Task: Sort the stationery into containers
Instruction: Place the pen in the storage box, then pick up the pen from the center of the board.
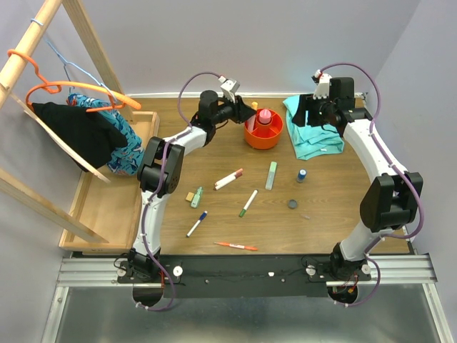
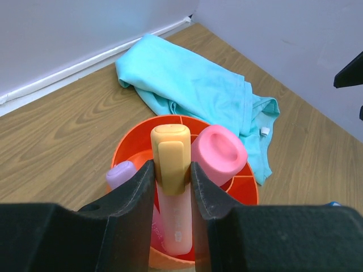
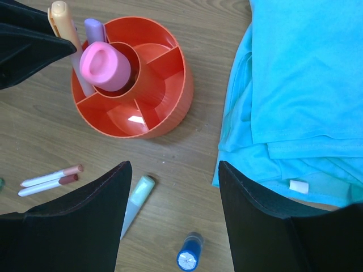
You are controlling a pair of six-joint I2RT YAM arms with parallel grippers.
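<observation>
Highlighter (image 2: 170, 141) upright at far orange tub (image 2: 130, 144): placing step.
Left gripper (image 2: 172, 173) clamps it; next, release into outer compartment. Right gripper (image 3: 173, 170) spread, empty.

The tub (image 1: 263, 133) is bright orange. The glue bottle (image 2: 218, 154) is pink. The pale orange highlighter (image 2: 171, 170) has a deeper yellow-orange cap, and the lilac highlighter (image 2: 121, 173) is pastel. The cloth (image 2: 193, 85) is plain teal. The desk (image 1: 321, 207) is brown with wood grain. The mint-green highlighter (image 3: 137, 195) is pale, the bottle (image 3: 189, 253) blue-capped, the white markers (image 3: 51, 175) capped brown and maroon, the disc (image 1: 293, 204) dark grey, the eraser (image 1: 190, 196) tan, the pen (image 1: 237, 246) red.
</observation>
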